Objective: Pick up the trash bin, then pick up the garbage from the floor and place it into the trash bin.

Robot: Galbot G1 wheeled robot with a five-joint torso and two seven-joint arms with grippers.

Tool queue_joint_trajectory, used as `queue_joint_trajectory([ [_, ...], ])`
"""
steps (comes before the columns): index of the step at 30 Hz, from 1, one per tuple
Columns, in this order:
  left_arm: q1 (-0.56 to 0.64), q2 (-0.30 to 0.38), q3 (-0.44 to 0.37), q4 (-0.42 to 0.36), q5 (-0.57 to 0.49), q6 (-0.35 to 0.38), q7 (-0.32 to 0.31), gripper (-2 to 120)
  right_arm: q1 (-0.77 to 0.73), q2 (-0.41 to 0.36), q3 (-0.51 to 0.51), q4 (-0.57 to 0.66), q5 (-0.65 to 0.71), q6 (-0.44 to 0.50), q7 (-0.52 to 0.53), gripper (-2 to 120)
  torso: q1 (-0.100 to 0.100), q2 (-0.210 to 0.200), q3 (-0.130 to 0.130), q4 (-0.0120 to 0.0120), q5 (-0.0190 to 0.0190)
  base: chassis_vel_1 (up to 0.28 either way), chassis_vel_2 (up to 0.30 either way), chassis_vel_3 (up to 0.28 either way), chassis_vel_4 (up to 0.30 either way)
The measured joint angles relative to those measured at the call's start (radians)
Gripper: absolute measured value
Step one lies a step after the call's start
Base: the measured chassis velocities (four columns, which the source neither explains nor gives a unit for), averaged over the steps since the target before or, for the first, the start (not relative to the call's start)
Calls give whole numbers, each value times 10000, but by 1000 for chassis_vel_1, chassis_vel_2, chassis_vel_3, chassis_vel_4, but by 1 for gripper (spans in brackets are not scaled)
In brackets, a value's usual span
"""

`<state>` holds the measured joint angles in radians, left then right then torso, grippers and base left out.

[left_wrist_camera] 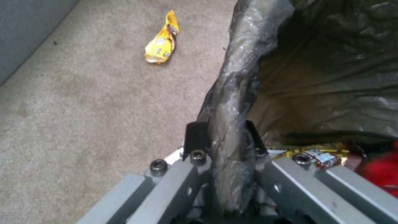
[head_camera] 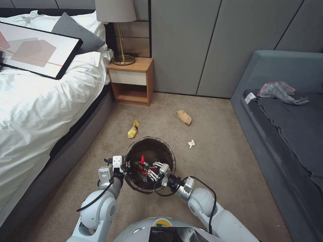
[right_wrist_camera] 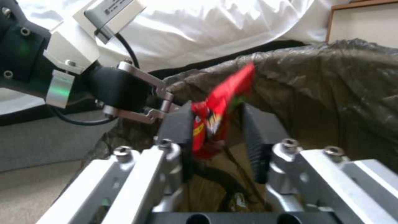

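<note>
Brown bag lining the bin (head_camera: 150, 148), whose rim the left gripper (left_wrist_camera: 226, 137) is clamping above the carpet. Right gripper (right_wrist_camera: 219, 137) is hovering over the bin mouth, fingers parted, a red wrapper (right_wrist_camera: 217, 105) touching one pad. Yellow wrapper (head_camera: 133, 129), tan paper (head_camera: 184, 117) and white wad (head_camera: 191, 144) are lying on the floor nearby.

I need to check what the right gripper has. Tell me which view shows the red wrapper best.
The right wrist view: the crumpled red wrapper sits close up between the right gripper fingers, above the brown-lined round bin. The head view shows it as a small red scrap inside the bin. The left wrist view shows just a red patch at the edge.
</note>
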<state>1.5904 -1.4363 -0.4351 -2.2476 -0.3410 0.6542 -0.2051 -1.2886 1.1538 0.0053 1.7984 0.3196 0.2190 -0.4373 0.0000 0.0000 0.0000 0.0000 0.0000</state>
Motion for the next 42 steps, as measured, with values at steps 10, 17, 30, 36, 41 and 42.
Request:
queue_joint_trajectory([
  [10, -27, 15, -16, 26, -1, 0, 7, 0, -206, -83, 180, 334, -30, -10, 105, 68, 0, 0, 0, 0, 0, 0, 0, 0, 0],
  [17, -33, 22, -64, 49, -6, 0, 9, 0, -484, -211, 570, 1037, -131, 112, 359, 93, 0, 0, 0, 0, 1, 0, 0, 0, 0],
  [30, -79, 49, -223, 139, -21, -16, 14, 0, -1357, 86, 1625, 2859, -984, 290, 1830, 100, 0, 0, 0, 0, -1, 0, 0, 0, 0],
  [36, -136, 43, -356, 275, 58, -87, 36, 0, -2797, 706, 2399, 3619, -1902, 144, 4426, 100, 0, 0, -1, -3, 0, 0, 0, 0, 0],
  [41, -239, 46, -484, 317, 75, -126, 44, 0, -4087, 1818, 3358, 2640, -2515, 1389, 5380, 100, 0, 0, -1, -4, -1, 0, 0, 0, 0],
  [42, -247, 59, -500, 317, 75, -128, 44, 0, -4278, 2073, 3511, 2197, -2644, 1800, 5396, 100, -1, 0, -1, -1, 0, 0, 0, 0, 0],
])
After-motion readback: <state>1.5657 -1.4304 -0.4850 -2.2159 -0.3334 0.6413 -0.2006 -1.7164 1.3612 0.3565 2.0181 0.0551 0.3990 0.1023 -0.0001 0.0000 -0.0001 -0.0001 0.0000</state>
